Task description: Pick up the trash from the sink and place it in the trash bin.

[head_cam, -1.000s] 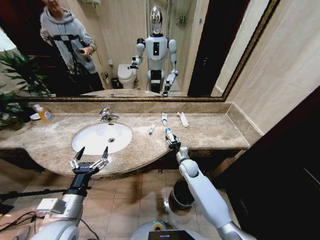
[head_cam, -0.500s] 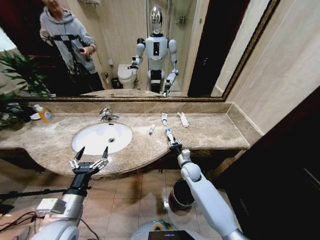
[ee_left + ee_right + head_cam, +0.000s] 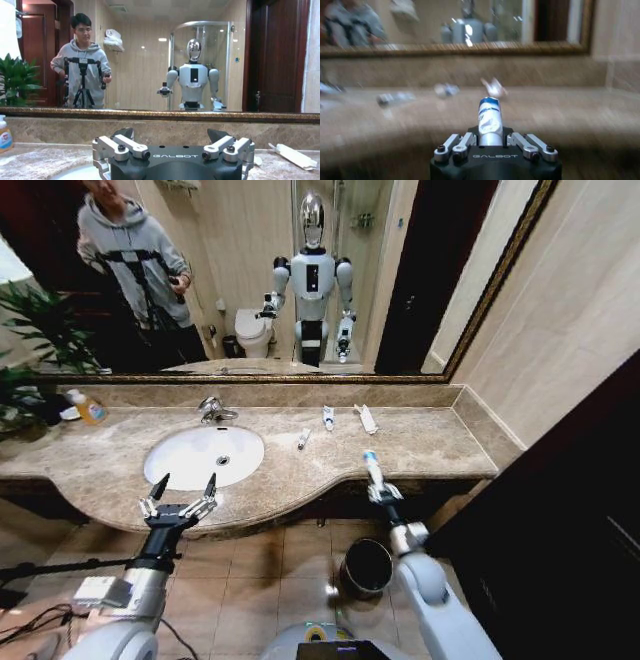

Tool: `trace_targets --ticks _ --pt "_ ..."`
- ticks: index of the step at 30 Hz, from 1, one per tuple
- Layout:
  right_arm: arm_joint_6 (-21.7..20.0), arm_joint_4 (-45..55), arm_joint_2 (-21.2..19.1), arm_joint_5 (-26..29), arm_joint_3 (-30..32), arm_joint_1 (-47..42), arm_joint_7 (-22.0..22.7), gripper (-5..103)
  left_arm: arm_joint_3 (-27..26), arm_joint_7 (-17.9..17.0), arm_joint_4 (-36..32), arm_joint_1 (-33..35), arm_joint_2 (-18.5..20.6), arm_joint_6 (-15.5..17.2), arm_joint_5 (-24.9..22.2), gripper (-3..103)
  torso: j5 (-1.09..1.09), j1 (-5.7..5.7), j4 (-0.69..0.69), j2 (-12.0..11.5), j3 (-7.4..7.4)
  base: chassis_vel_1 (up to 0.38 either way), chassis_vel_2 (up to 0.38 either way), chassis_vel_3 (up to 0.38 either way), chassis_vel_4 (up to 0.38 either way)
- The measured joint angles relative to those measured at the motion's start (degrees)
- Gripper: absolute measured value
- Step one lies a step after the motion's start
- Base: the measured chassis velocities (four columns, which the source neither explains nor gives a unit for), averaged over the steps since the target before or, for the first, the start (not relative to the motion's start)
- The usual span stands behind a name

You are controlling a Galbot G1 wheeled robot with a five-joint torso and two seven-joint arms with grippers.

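Gripping a white tube by its base, right jaws closed, blue cap up | held off the surface edge, above the trash bin | keep it upright, centre over the metal rim, lower before release | left jaws spread, idle before the sink | more tubes await on the surface.

Marble counter, two small tubes, apparently flat packet

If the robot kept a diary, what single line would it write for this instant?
right gripper: shut on small tube, above counter edge | left gripper: open, idle before sink | trash bin: on floor below
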Motion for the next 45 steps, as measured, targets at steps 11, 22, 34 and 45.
trace_targets --ticks 11,22,34,45 --pt "7.0 -20.3 1.4 -0.4 -2.0 -0.5 1.3 26 0.0 0.0 0.0 0.0 0.0 0.0 0.0 100 0.00 0.00 0.01 0.0 0.01 0.000 0.000 0.000 0.000" --pt "-0.5 -37.8 2.7 -1.4 -4.4 6.3 -1.4 26 0.0 0.0 0.0 0.0 0.0 0.0 0.0 100 0.00 0.01 0.01 0.0 0.01 0.000 0.000 0.000 0.000" --pt "0.0 -48.3 4.1 -5.4 -3.9 13.4 -2.3 23 0.0 0.0 0.0 0.0 0.0 0.0 0.0 100 0.00 0.01 0.01 0.0 0.01 0.000 0.000 0.000 0.000" --pt "0.2 -48.8 3.5 -4.3 -3.5 13.9 -1.7 65 0.0 0.0 0.0 0.0 0.0 0.0 0.0 100 0.00 0.01 0.01 0.0 0.01 0.000 0.000 0.000 0.000"
